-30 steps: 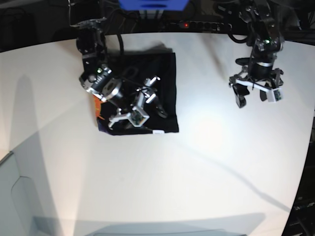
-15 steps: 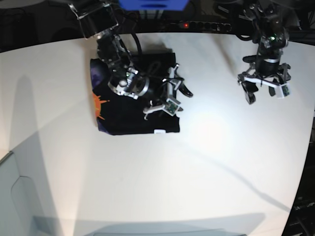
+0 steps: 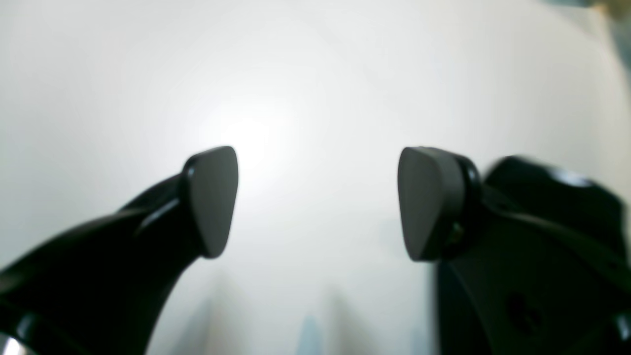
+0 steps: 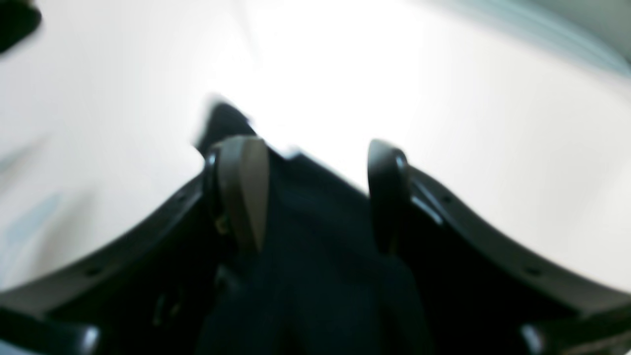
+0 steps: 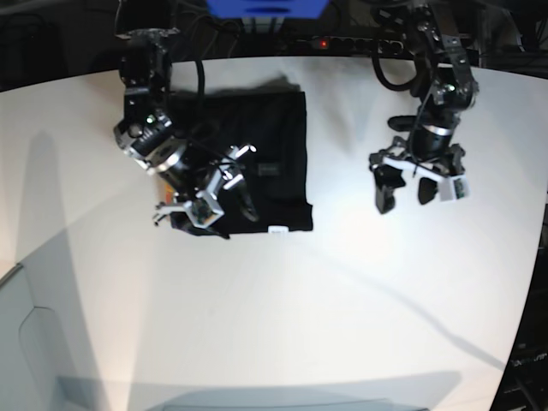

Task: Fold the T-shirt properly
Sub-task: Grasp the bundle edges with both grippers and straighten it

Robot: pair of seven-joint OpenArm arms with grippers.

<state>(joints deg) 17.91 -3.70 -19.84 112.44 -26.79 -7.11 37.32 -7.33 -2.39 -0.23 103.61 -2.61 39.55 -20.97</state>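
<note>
The black T-shirt [image 5: 265,167] lies folded into a rectangle on the white table [image 5: 282,325], its small white tag [image 5: 276,229] at the near edge. The right gripper [image 5: 204,199] hovers over it, jaws spread, gripping nothing. The left gripper [image 5: 402,193] gapes wide above bare tabletop, well apart

Big white bench [image 5: 282,317] fills pretty much the whole base view, curved back edge up top. At 12 o'clock behind it there's a blue box [image 5: 265,8], and just right of that a dark power strip [image 5: 347,43] with a little red light [image 5: 321,42] glowing. Bottom left, about 7 o'clock, a pale grey panel [image 5: 26,360] sits beside the bench.
</note>
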